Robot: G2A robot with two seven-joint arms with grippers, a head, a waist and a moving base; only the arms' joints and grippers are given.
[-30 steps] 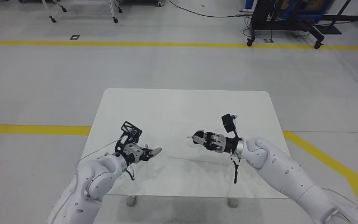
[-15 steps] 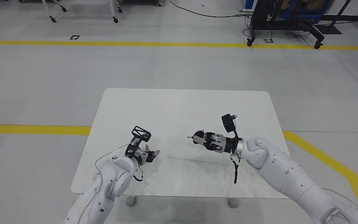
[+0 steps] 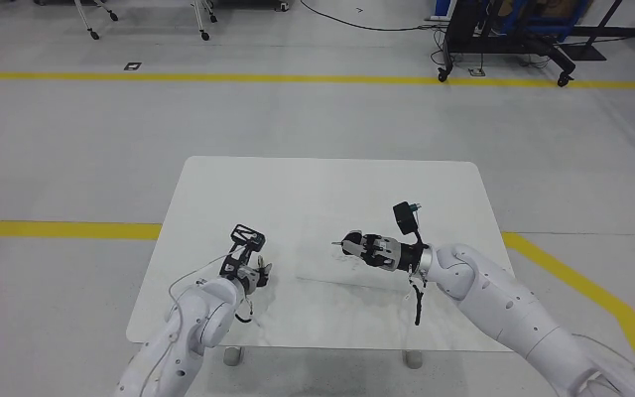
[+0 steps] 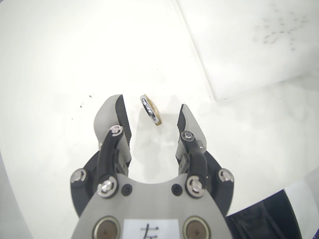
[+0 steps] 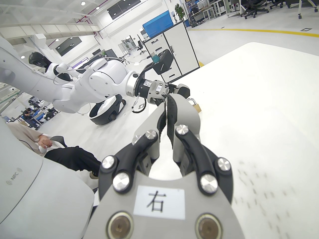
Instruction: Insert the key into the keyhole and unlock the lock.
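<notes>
Your left gripper [image 4: 152,105] straddles the padlock [image 4: 151,113], jaws apart; to its right, your right gripper [image 3: 345,243] has its jaws clamped on the key [image 3: 336,241].

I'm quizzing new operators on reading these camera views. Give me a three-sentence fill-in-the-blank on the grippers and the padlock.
1. The padlock sits on the table between the fingers of the ___ gripper.
2. That gripper's fingers are ___, clear of the padlock.
3. The right gripper is ___.
Missing words: left; open; shut.
</notes>
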